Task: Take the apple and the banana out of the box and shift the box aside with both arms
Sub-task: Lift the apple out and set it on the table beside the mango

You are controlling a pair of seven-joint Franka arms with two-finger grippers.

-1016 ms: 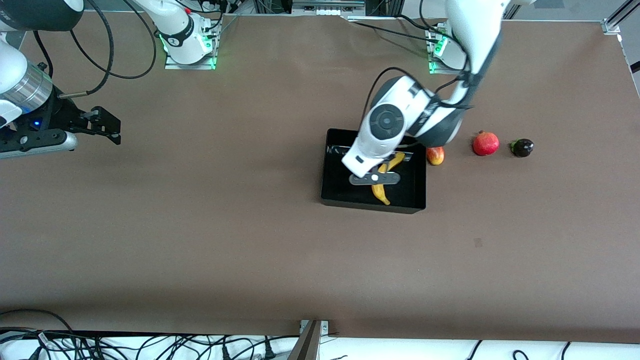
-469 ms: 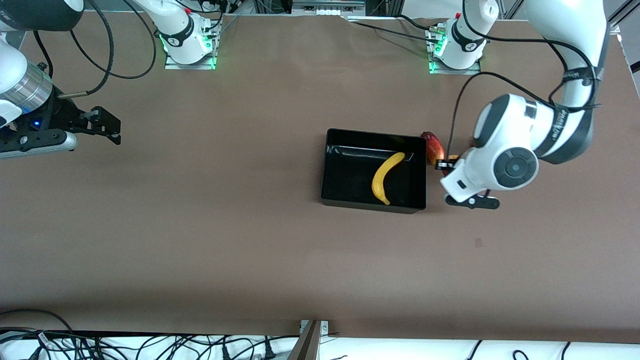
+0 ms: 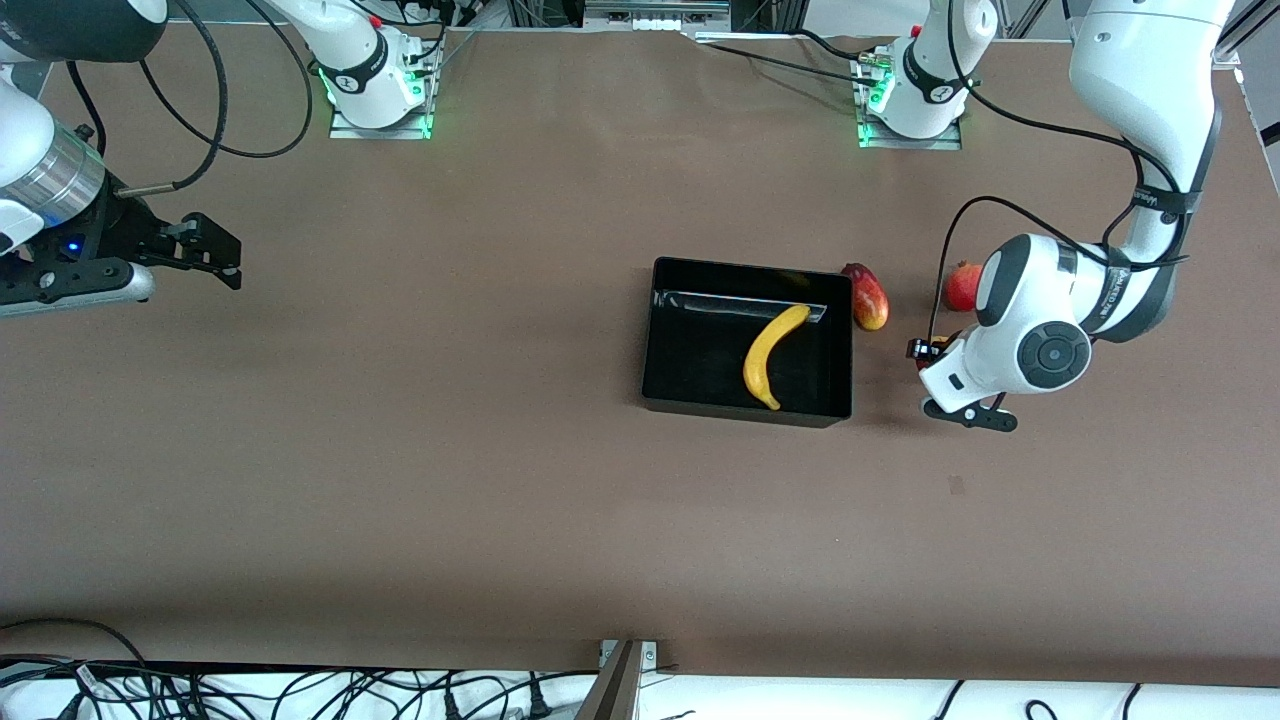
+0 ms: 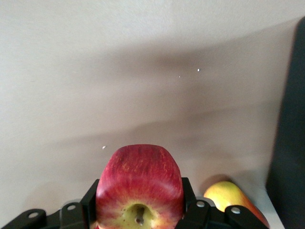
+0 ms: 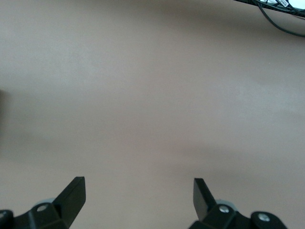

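Note:
The black box (image 3: 690, 365) stands mid-table with the yellow banana (image 3: 771, 352) lying in it. My left gripper (image 3: 926, 351) is shut on the red apple with yellowish patches (image 4: 139, 183), low over the table between the box and the left arm's end. In the front view the apple is almost wholly hidden under the wrist. The left wrist view shows the fingers (image 4: 90, 202) on either side of the apple and the box's wall (image 4: 291, 143) at the edge. My right gripper (image 3: 214, 252) waits open and empty at the right arm's end, its fingertips (image 5: 74, 191) wide apart over bare table.
An oblong red-yellow fruit (image 3: 868, 297) lies against the box's end toward the left arm and also shows in the left wrist view (image 4: 228, 196). A red pomegranate (image 3: 960, 286) sits partly hidden by the left arm. Cables hang along the table's near edge.
My left arm has swung from over the box, where it covered the banana, toward its own end of the table. It now hides part of the pomegranate and a dark fruit. The right arm has not moved.

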